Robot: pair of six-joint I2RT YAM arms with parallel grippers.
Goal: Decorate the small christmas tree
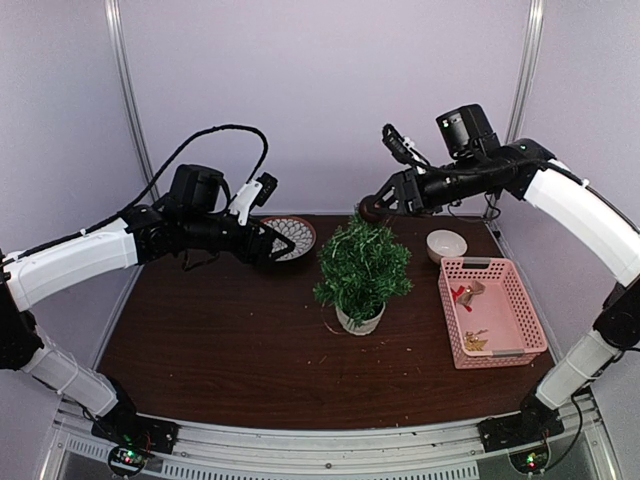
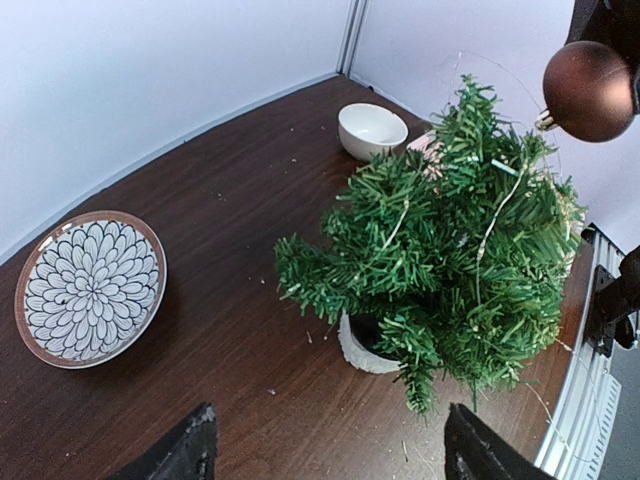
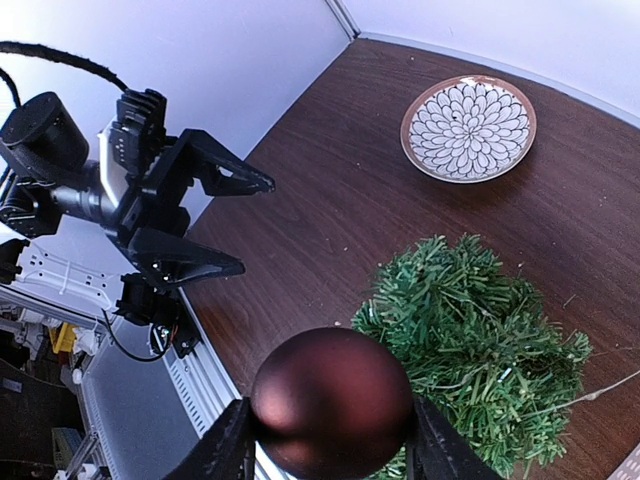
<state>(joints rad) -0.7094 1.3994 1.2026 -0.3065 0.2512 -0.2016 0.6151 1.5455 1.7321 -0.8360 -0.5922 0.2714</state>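
The small christmas tree, dark green in a white round pot, stands mid-table; it also shows in the left wrist view and the right wrist view. My right gripper is shut on a dark red bauble, held just above the tree's top at its far side; the bauble shows in the left wrist view too. My left gripper is open and empty, hovering left of the tree near the patterned plate.
A pink basket with a few small red and gold ornaments sits at the right. A white bowl stands behind it. The patterned plate lies at the back left. Bits of needle litter the brown table.
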